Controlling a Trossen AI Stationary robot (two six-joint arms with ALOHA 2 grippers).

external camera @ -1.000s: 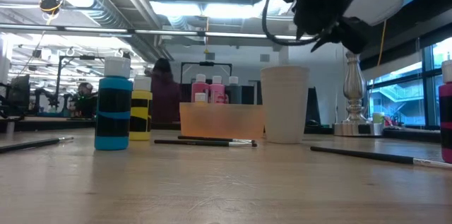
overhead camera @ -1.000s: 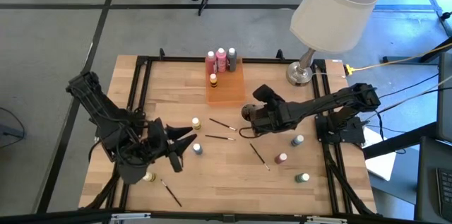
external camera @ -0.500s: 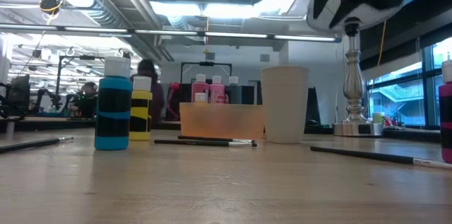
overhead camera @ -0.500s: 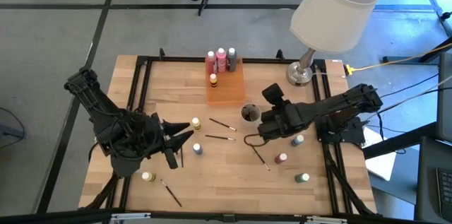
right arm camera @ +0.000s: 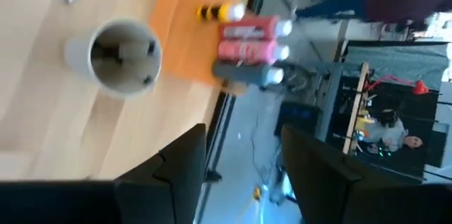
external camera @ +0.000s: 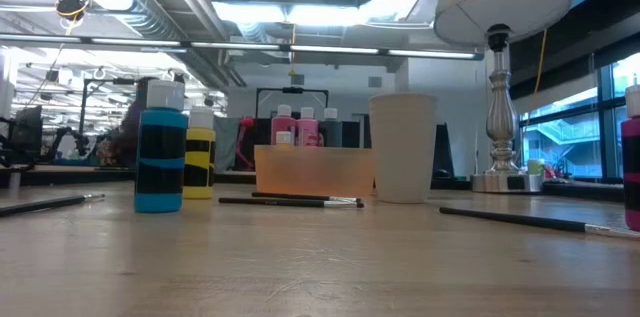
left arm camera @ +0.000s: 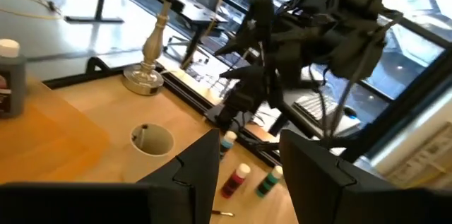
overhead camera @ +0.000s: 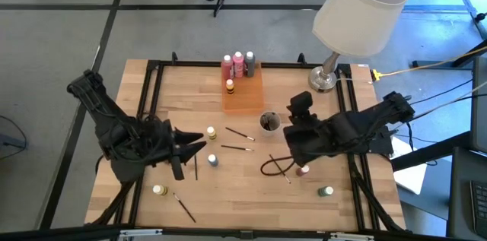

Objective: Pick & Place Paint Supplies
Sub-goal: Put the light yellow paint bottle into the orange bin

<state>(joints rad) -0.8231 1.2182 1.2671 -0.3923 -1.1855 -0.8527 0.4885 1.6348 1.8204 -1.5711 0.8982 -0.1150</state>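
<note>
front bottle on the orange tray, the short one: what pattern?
Yellow with black bands, white cap: the short bottle on the orange tray. Right wrist view shows it best.

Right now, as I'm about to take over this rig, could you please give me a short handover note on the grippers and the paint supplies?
Left gripper: open, empty, over the table's left half.
Right gripper: open, empty, raised near the white cup.
Done: four bottles stand on the orange tray; the cup holds something dark, seemingly a brush.
Left: loose yellow bottle, blue bottle, another yellow-toned one, red bottle, green bottle, and several brushes scattered on the table.
</note>
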